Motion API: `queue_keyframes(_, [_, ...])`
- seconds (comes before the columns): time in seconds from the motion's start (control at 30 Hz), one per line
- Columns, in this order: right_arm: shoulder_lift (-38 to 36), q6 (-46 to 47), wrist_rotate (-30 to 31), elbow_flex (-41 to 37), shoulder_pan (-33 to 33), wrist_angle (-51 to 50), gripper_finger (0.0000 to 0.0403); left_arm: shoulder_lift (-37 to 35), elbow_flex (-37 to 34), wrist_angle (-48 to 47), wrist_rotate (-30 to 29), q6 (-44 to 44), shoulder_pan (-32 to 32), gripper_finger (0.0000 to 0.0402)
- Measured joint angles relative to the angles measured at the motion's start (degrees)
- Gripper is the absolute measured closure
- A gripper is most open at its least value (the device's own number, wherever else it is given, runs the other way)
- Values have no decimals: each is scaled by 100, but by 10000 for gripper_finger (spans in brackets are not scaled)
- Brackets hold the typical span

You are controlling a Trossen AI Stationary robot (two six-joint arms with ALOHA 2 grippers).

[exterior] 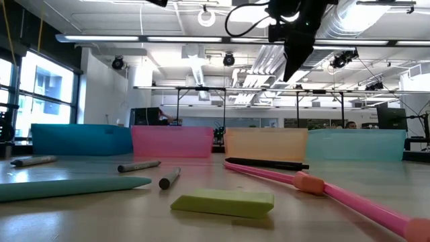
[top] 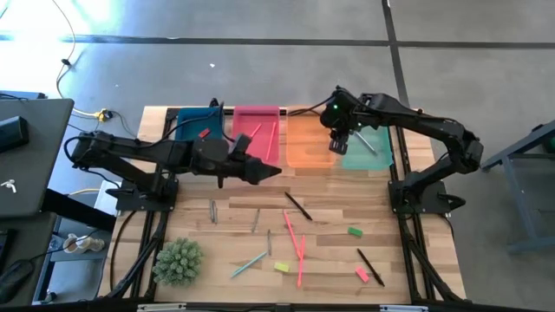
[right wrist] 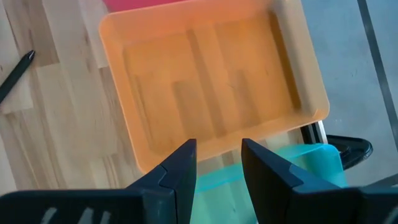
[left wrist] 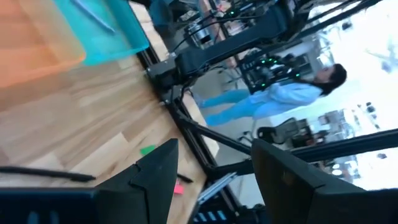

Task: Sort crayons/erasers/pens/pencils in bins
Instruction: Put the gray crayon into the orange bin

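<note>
While the right claw (top: 339, 141) hangs above the seam between the orange bin (top: 305, 143) and the teal-green bin (top: 379, 152), its fingers stand apart with nothing between them, so I judge the step in hand to be fetching another item. The left claw (top: 260, 171) sits over the counter (top: 329, 256) just at 6 o'clock of the pink bin (top: 256, 130), its fingers likewise apart and empty.

The blue bin (top: 192, 124) already holds a small red eraser, the pink bin holds pink-red sticks, the teal-green one a light stick; the orange bin shows empty in the right wrist view. Loose work lies toward 6 o'clock on the counter: grey crayons (top: 212, 211), pink-red pencils (top: 292, 236), a dark pen (top: 297, 205), a green eraser (top: 354, 231), a yellow eraser (top: 281, 267) and a pink eraser (top: 362, 274).

To do it well, the right arm should take its own side: the dark pen lies nearest, at about 7 o'clock from it. Come down with the fingers straddling the pen's thin width, near mid-length, so it does not swing. Flat erasers want a low, square pinch. Stay clear of the spiky green plant (top: 178, 261).
</note>
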Motion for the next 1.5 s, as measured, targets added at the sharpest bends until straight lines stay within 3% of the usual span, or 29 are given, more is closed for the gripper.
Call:
queue_keyframes(0.3, [2, 1, 0, 0, -61, -1, 285, 811, 1262, -2439, -203, 132, -9, 209])
queue_keyframes(0.53, [4, -10, 0, 0, -61, -1, 285, 1501, 1371, -3587, -203, -476, -161, 209])
queue_keyframes(0.87, [4, -3, 0, 0, -59, 0, 285, 2491, 1375, -3848, -243, -1100, -557, 209])
queue_keyframes(1.13, [4, 17, -2, 0, -59, -41, 285, 2994, 1365, -4756, -275, -1744, -847, 209])
queue_keyframes(1.5, [4, 62, -2, 0, -57, -44, 285, 3606, 1353, -4761, -63, -2169, -1165, 209])
